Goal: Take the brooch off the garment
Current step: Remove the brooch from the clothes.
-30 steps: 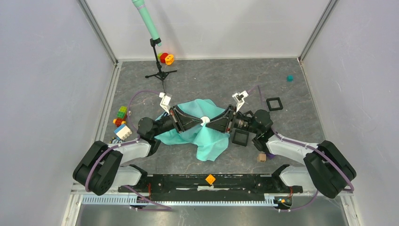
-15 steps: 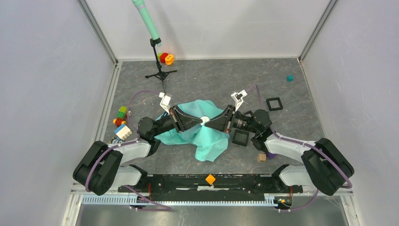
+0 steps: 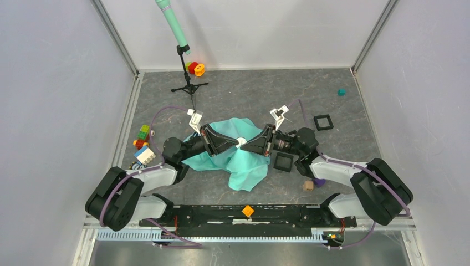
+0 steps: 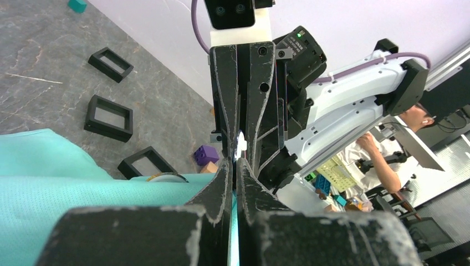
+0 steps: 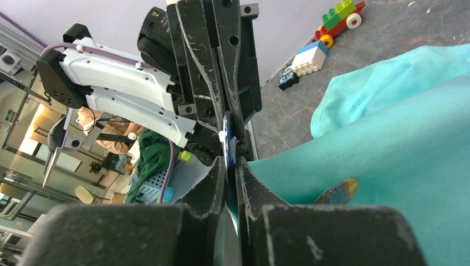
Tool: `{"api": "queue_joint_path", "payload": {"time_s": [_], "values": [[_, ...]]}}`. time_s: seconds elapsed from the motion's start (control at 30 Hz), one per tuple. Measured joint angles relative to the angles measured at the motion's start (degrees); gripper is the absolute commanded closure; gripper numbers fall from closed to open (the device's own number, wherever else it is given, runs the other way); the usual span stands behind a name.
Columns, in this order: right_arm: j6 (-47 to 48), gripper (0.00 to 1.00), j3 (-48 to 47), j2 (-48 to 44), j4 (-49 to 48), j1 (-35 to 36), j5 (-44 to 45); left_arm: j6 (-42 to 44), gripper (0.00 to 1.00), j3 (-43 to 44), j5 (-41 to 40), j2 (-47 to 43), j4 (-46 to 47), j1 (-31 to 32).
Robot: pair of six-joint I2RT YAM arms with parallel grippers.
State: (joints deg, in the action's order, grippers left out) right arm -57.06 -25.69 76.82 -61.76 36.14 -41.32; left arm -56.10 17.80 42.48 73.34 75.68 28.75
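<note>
The turquoise T-shirt [image 3: 244, 163] lies crumpled mid-table, lifted between both grippers. My left gripper [image 3: 236, 143] is shut on a fold of its cloth; turquoise shows between the jaws in the left wrist view [image 4: 234, 166]. My right gripper [image 3: 245, 143] meets it tip to tip and is shut on a thin dark-blue disc seen edge-on, the brooch [image 5: 227, 138]. A small white round spot [image 3: 241, 141] shows where the tips meet. A second round colourful disc [image 5: 336, 191] lies against the cloth beside the right jaws, and also shows in the left wrist view [image 4: 163, 177].
Black square frames [image 3: 323, 122] [image 3: 283, 161] lie right of the shirt. Toy bricks [image 3: 143, 145] sit at the left. A stand with a green pole [image 3: 187, 83] and red-orange spools [image 3: 195, 68] are at the back. Small wooden [image 3: 307, 185] and purple [image 3: 320, 182] blocks lie near the right arm.
My right arm has edged slightly left toward the left gripper. The right gripper has just closed, the left stays shut and the shirt has hardly moved.
</note>
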Motion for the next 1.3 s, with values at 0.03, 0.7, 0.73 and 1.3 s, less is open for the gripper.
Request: {"api": "queue_joint_path", "payload": {"time_s": [0.03,0.7,0.73,1.3], "values": [[-0.02,0.95,-0.11,0.17,0.37,-0.04,-0.20,0.83,0.98,0.00,-0.17,-0.28,-0.94,0.09],[-1.64,0.79,-0.66,3.17,3.19,-0.15,-1.66,17.64,0.98,0.02,-6.54,-10.51,-21.22,3.50],[-1.60,0.76,-0.66,3.17,3.26,-0.15,-1.64,17.70,0.98,0.04,-6.93,-10.93,-21.86,3.76],[-1.62,0.41,1.55,-0.31,-7.69,0.13,2.47,11.76,0.98,-1.09,-9.51,-11.17,-18.38,5.51]]}}
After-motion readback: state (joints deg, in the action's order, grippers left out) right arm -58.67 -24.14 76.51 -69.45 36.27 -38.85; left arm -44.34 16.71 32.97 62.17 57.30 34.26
